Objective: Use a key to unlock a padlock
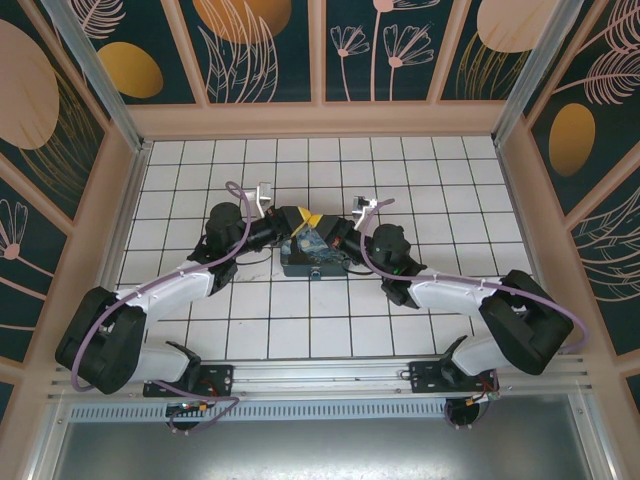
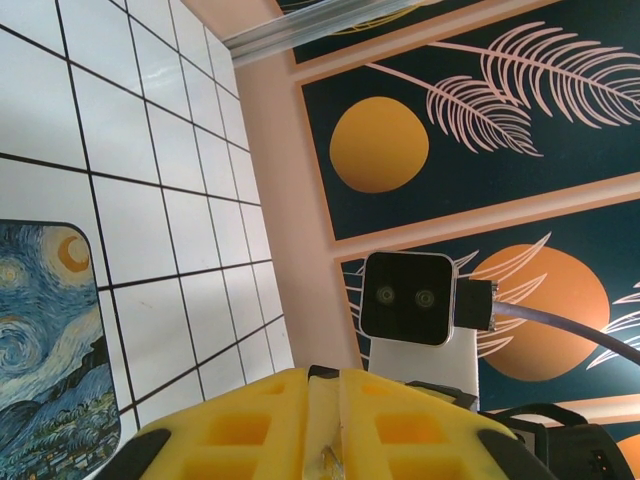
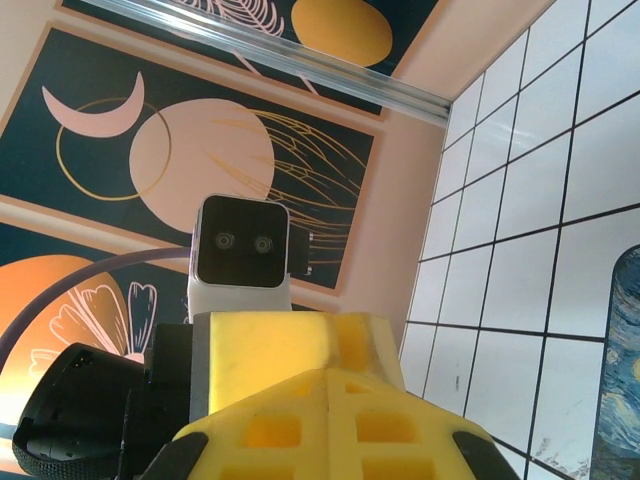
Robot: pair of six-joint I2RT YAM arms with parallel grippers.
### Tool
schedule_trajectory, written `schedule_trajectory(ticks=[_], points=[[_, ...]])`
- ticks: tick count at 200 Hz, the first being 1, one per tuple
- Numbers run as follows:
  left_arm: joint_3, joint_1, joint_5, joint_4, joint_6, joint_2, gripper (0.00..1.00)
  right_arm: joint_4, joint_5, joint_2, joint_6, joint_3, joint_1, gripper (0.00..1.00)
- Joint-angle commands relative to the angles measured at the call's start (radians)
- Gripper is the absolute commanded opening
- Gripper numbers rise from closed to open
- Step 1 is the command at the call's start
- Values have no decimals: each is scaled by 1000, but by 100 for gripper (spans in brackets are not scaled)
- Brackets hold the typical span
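From above, both arms lay stretched over the box (image 1: 318, 258) on the tiled surface (image 1: 250, 310). The left pincer (image 1: 302, 218) and right pincer (image 1: 322, 226) met nose to nose on a line running left to right. The padlock and key were too small to make out among the yellow tips. I judged they sat at that meeting point, equally near both arms.

Through the left wrist camera, the left pincer's fingers (image 2: 240, 430) sat slightly apart. A grey sliver (image 2: 328, 460) showed between them, possibly the key. The right arm's camera (image 2: 405, 297) faced straight back.

Through the right wrist camera, the right pincer's fingers (image 3: 270, 435) were closed to a seam, and what they gripped I couldn't tell. The left pincer's yellow block butted just beyond them, so any insertion, I reckoned, would run along that shared axis.
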Motion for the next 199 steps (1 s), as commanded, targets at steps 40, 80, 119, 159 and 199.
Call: schedule_trajectory(ticks=[40,80,119,159,199], points=[[2,-4,14,59,5,9,4,60,-12,11,12,19,-6,0],[18,-4,8,55,29,19,0,62,-3,-9,10,-8,-5,0],[29,-4,-25,60,98,5,0,5,70,-123,-17,-77,-23,49],[37,-4,-30,129,155,-8,0,-8,48,-203,-53,-107,-65,53],[26,-4,-35,210,173,-18,0,59,-25,-182,-125,-87,-71,50]])
